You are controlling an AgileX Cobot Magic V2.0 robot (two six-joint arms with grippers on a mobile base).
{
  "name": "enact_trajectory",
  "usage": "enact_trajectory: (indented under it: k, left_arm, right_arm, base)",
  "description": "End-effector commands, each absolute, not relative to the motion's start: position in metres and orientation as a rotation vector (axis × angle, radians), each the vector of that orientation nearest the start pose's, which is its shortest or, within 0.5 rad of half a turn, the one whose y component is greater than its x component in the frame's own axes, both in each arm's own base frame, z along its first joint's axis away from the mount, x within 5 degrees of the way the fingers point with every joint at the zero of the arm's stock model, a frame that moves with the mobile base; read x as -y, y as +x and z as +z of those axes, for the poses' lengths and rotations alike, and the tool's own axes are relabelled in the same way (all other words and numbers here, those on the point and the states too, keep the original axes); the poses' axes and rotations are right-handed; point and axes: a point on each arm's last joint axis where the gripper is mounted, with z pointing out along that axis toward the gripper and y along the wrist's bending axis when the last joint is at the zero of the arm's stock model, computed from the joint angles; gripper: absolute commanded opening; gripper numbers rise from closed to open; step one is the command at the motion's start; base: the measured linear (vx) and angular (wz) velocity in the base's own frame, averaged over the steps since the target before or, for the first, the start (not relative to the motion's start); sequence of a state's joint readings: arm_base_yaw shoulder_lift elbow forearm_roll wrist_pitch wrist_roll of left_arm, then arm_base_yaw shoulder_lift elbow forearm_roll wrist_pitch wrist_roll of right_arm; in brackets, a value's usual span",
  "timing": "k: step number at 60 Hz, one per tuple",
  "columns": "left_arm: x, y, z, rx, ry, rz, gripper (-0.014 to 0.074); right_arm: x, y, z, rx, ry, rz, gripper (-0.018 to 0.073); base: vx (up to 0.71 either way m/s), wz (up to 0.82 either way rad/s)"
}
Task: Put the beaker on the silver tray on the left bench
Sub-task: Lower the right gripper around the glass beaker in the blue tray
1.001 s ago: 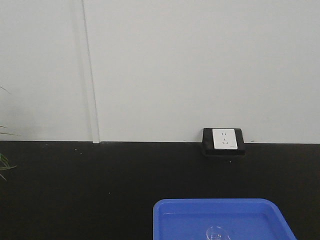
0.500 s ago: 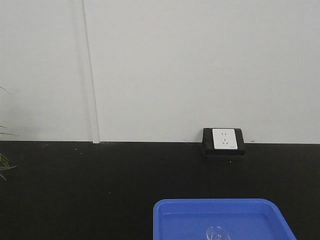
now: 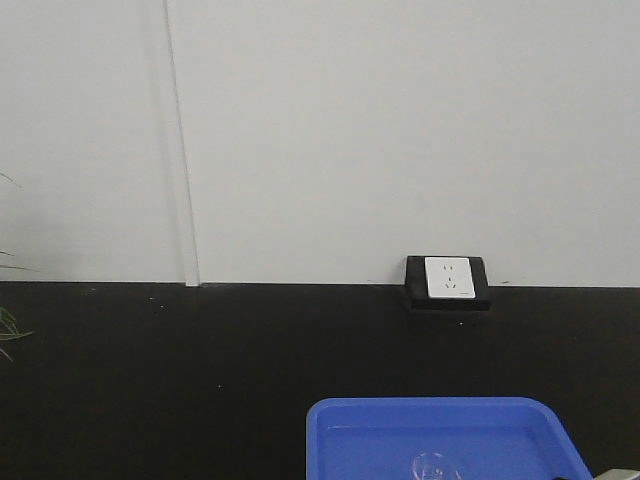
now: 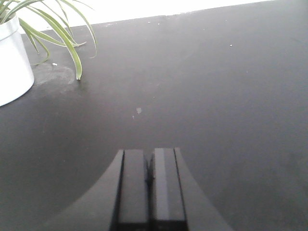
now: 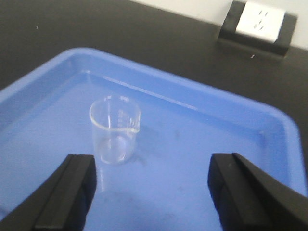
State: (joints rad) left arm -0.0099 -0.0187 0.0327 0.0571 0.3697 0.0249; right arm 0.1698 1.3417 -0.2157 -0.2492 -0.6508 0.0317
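We find the small clear glass beaker (image 5: 114,130) upright in the blue plastic tray (image 5: 216,144), left of its middle. The tray lies on the matte black bench (image 3: 200,360), before the white wall socket (image 3: 449,279) at the wall. The green plant in its white pot (image 4: 12,62) stands well apart, far to the left.

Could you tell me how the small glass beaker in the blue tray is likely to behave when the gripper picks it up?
The beaker looks empty and thin-walled, so it is probably light, and fragile under a hard squeeze. Its smooth clear wall may slip once the open right gripper closes. Standing upright on the blue tray, it could tip if nudged.
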Motion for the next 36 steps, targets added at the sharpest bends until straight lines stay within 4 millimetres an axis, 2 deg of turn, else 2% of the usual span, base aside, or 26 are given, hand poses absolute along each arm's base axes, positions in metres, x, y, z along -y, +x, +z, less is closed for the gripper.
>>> enact_trajectory:
  k: [1, 10, 36]
  left_arm:
    - [-0.001, 0.054, 0.170, -1.803, 0.070, 0.057, 0.0001]
    - [-0.001, 0.054, 0.170, -1.803, 0.070, 0.057, 0.0001]
    - [-0.001, 0.054, 0.170, -1.803, 0.070, 0.057, 0.0001]
  right_arm:
    - [-0.055, 0.209, 0.172, -1.798, -0.452, 0.193, 0.0545]
    - [-0.063, 0.219, 0.154, -1.793, -0.507, 0.253, 0.0545]
    - [-0.082, 0.277, 0.122, -1.793, -0.578, 0.355, 0.0545]
  base:
    - [0.00, 0.00]
    - [0.00, 0.00]
    - [0.00, 0.00]
